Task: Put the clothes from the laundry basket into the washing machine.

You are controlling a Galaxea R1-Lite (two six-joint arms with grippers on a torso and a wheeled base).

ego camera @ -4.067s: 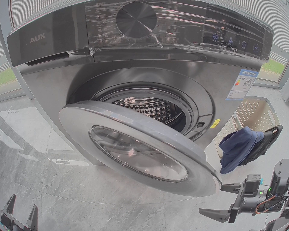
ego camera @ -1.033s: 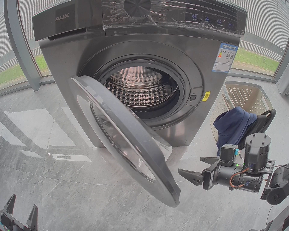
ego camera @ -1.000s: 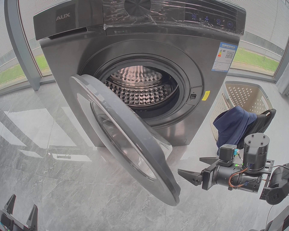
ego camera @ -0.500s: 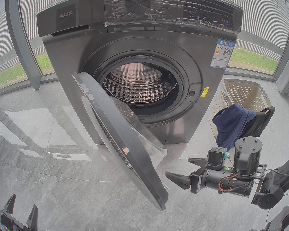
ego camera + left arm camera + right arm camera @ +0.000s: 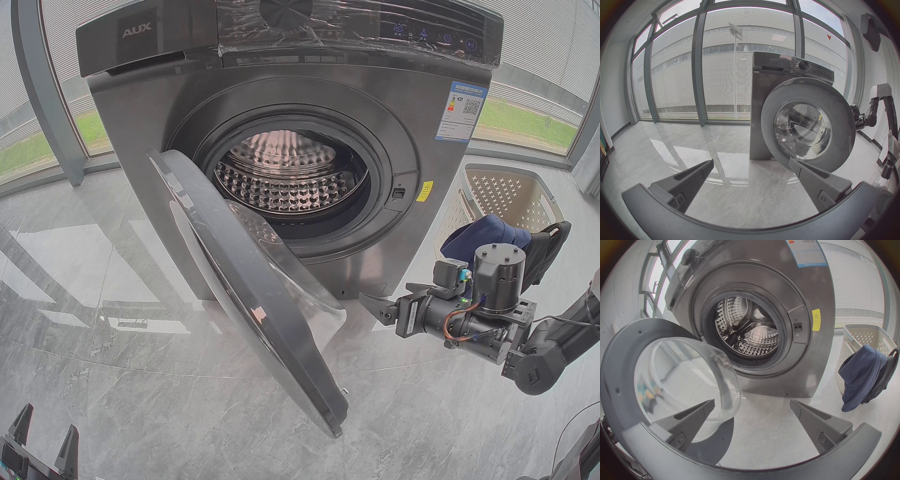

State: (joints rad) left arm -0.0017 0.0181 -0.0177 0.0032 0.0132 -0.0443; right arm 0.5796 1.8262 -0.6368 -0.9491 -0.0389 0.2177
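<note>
Left gripper [image 5: 751, 164]: held low at the robot's left side, above the floor [image 5: 125, 350]; fingers spread wide apart, nothing between them.
Right gripper [image 5: 751, 404]: held above the floor in front of the machine's lower right corner; fingers spread, holding nothing; tips point toward the door and the machine front, and sit clear of the door edge.
Door [image 5: 250, 294]: round, grey rim with a clear domed window; hinged on the machine's left side and swung out toward the robot; its free edge lies near the right gripper without touching it.
Washing machine [image 5: 350, 75]: grey front-loader standing on the floor; port open; control panel on top covered with clear film.
Drum [image 5: 287, 169]: perforated metal wall visible through the open port.
Laundry basket [image 5: 506, 190]: pale, perforated, on the floor just beside the machine's right side.
Blue garment [image 5: 861, 374]: draped over the basket's front rim and hanging down its outer wall.
Black garment [image 5: 886, 376]: draped over the same rim, touching the blue garment on the side away from the machine.
Windows [image 5: 678, 78]: floor-to-ceiling glazing behind the machine.
</note>
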